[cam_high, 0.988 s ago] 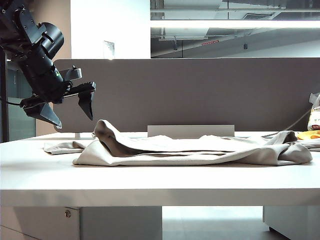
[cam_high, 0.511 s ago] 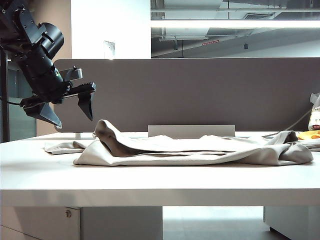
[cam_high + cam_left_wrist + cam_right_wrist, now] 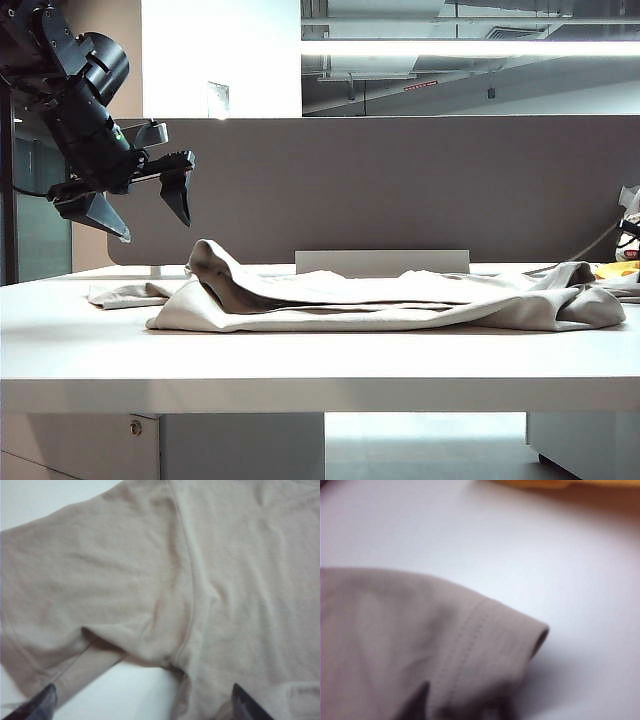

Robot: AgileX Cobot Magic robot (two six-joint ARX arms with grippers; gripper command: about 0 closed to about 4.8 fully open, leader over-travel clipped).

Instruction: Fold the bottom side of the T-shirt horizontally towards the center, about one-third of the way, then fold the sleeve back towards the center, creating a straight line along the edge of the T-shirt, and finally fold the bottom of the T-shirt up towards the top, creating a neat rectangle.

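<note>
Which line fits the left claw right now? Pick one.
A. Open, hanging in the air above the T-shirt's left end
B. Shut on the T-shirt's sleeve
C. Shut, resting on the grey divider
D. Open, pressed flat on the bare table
A: in the exterior view the left claw hangs above the T-shirt with its fingers spread and nothing between them.

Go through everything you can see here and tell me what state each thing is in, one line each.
T-shirt: lying on the table, partly folded, one flap raised near its left end.
Sleeve: flat on the table, not folded in.
Left gripper: open, empty, in the air above the shirt's left end.
Right gripper: partly visible; its camera looks at a stitched hem.
Table: carrying the shirt.
</note>
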